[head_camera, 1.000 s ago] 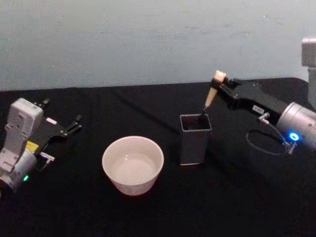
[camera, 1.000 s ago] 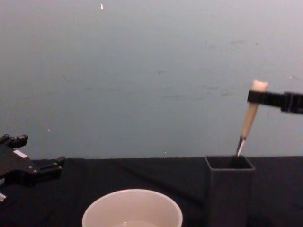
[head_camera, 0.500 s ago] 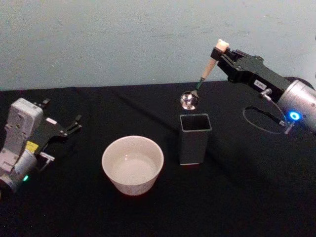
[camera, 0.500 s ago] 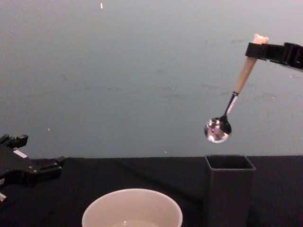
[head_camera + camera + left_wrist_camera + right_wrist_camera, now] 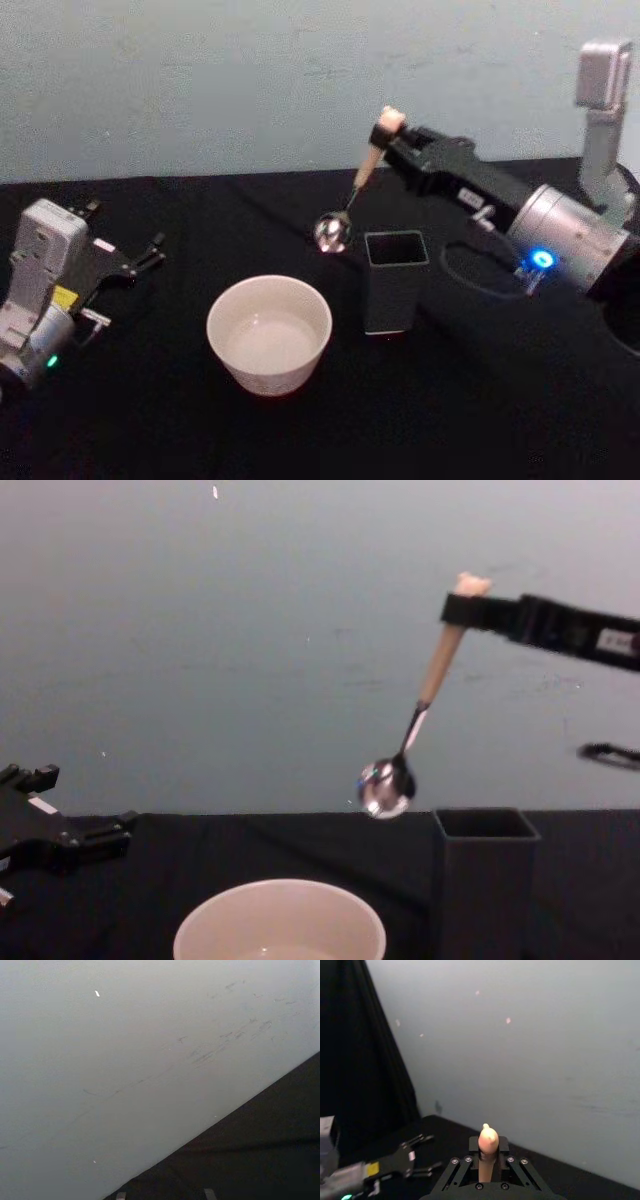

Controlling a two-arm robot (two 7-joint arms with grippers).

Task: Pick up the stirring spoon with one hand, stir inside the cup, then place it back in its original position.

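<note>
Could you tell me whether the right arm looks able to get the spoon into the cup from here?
Probably yes: the right gripper holds the stirring spoon in the air, clear of the holder, and nothing stands between it and the cup.

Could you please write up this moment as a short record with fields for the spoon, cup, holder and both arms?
stirring spoon: in the air, tilted, bowl down, between holder and cup, touching neither
right claw: shut on the spoon's handle near the top
cup: upright on the black table, left of the holder
holder: upright, spoon out of it
left claw: open, parked at the table's left
</note>
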